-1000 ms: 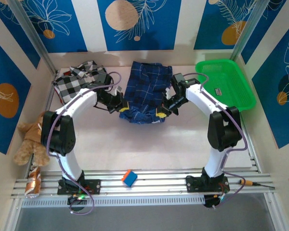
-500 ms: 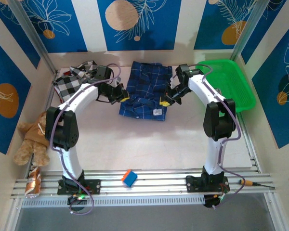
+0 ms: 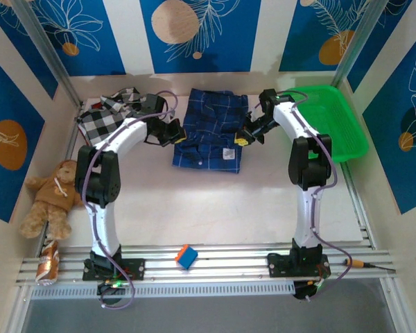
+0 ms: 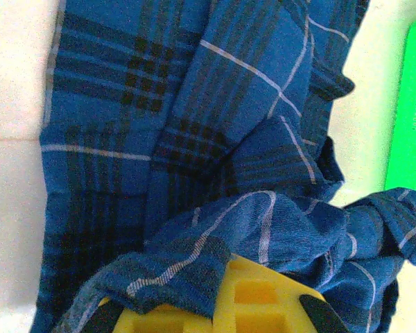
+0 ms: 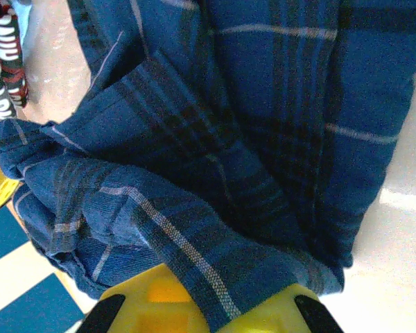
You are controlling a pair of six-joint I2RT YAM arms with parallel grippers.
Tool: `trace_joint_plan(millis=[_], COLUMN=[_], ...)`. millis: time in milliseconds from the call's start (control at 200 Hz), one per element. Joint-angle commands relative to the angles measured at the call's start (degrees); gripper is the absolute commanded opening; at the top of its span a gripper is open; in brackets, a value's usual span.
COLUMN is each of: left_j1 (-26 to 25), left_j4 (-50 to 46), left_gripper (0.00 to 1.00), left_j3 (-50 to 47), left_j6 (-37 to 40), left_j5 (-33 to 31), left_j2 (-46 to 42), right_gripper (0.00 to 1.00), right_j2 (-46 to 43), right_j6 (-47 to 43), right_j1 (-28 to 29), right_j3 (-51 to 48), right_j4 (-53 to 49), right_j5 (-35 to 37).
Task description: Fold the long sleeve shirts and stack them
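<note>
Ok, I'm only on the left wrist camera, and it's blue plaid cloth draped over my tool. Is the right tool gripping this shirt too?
Observer: Yes. The right tool is shut on a bunched fold at the right edge of the dark blue plaid shirt.
Operator: And where's the other shirt?
Observer: The black-and-white checked shirt lies crumpled in the far left corner, to the left of the plaid one.
Operator: Anything lying at the near edge?
Observer: A small blue and orange block sits on the metal rail there.
</note>
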Motion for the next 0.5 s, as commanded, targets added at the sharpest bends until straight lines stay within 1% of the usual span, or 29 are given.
trace_joint_plan(millis=[0,140,185,240,295,340,380,455,495], left_j1=[0.88,0.74,0.45,-0.03,-0.20,-0.30,-0.19,0.11,0.45], left_j4=[4.23,8.82,10.26,11.01,10.84,11.52,12.77,15.41,16.16], left_gripper=[0.00,0.00,0.05,0.17,0.29,0.41,0.50,0.63,0.68], left_j3=[2.19,3.51,4.77,6.89,9.34,10.42,10.72,11.43,12.29], left_j6=[-0.53,-3.37,-4.38,-5.14,-5.99,-7.19,-8.67,-11.44,-12.61], left_j5=[-1.39,0.06,0.80,1.58,2.21,2.40,2.47,2.72,2.85], left_j2=[3.02,6.40,7.53,8.96,10.47,10.80,10.54,9.01,8.07], right_gripper=[0.00,0.00,0.00,0.03,0.13,0.19,0.28,0.40,0.45], right_j2=[3.19,7.26,8.57,10.03,11.12,11.52,11.77,11.48,11.22], right_j6=[0.17,1.30,1.86,3.19,4.73,6.02,7.07,8.90,9.19], right_j1=[-1.21,-1.61,-1.69,-2.01,-2.42,-2.65,-2.92,-3.39,-3.62], right_j3=[2.72,4.88,6.12,7.70,9.23,10.76,12.38,16.12,18.40], right_j4=[-0.76,0.29,0.43,0.59,1.69,2.67,3.55,4.86,4.76], right_j5=[-1.68,-2.79,-2.65,-2.74,-4.05,-4.58,-5.21,-6.58,-6.18])
